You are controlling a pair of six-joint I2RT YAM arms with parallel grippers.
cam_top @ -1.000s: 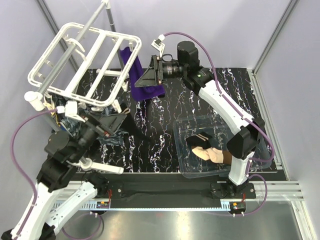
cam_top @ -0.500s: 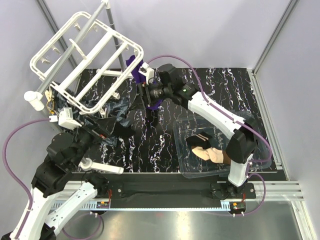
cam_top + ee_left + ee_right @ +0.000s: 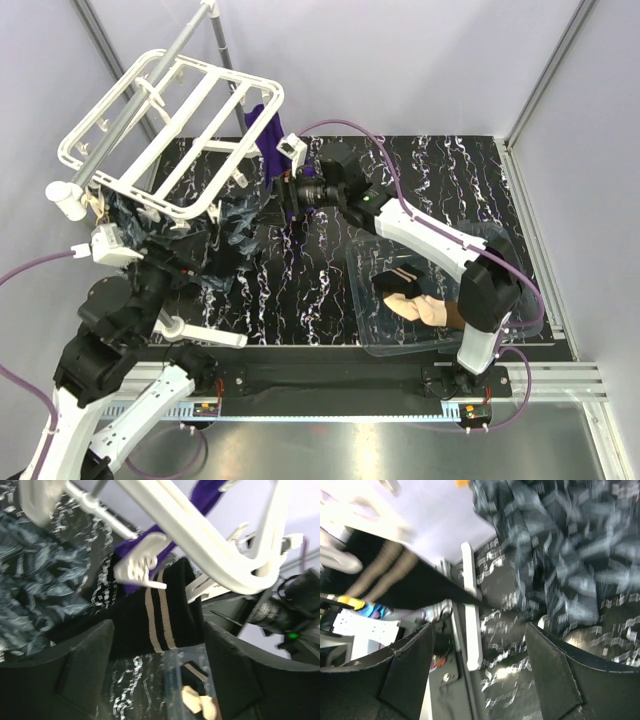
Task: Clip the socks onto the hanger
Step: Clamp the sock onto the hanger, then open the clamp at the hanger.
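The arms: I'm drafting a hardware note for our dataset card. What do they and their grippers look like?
The left arm and right arm have white shells and black joints; a purple cable loops off each. The left gripper and right gripper each have two broad, black, wedge-shaped fingers.

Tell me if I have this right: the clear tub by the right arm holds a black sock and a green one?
Not quite. The clear tub by the right arm does hold a black sock, but the other sock is peach-beige with a dark brown cuff, not green. The top external view shows it.
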